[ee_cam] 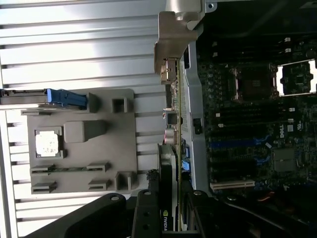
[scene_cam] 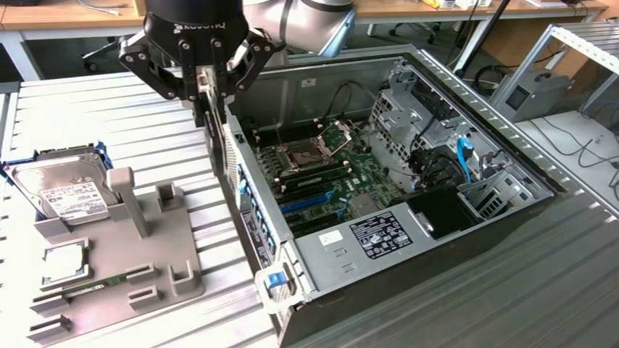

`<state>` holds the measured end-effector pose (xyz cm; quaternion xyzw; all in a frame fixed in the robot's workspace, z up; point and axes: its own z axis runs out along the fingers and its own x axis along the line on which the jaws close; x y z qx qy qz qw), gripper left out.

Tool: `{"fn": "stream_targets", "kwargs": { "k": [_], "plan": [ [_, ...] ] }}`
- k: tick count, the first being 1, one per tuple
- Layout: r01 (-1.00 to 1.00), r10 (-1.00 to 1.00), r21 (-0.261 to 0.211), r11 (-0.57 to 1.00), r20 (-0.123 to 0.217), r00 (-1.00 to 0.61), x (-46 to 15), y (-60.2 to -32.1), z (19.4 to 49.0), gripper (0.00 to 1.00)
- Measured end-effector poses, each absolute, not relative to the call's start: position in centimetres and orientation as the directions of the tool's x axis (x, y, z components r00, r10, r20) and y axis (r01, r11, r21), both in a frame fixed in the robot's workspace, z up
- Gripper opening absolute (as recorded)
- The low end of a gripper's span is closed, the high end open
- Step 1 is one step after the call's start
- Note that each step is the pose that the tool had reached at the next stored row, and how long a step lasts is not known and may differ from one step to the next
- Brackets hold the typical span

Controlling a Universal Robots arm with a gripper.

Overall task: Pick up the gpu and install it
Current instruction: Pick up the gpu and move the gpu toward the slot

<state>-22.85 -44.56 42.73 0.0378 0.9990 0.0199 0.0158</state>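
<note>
Noted: hand (scene_cam: 205, 87) black; gpu (scene_cam: 217, 148) black-faced, tan-silver bracket; holder (scene_cam: 145, 254) plain grey; hard drive (scene_cam: 63, 192) silver, white label; table (scene_cam: 116, 109) silver, ribbed; motherboard (scene_cam: 338, 181) green, blue slots.

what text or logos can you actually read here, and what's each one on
"ROBOTIQ": on the gripper.
Green logo on the gpu, held in the gripper: letters too small to read.
White label on the hard drive: print too small to read.
Black sticker in the case: too small to read.
</note>
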Motion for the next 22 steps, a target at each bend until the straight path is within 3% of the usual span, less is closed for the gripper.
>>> {"fn": "stream_targets", "kwargs": {
  "k": [22],
  "plan": [
    [0.075, 0.076, 0.041, 0.996, -0.03, -0.997, -19.8, -44.3, 42.7, 0.27]
  ]
}}
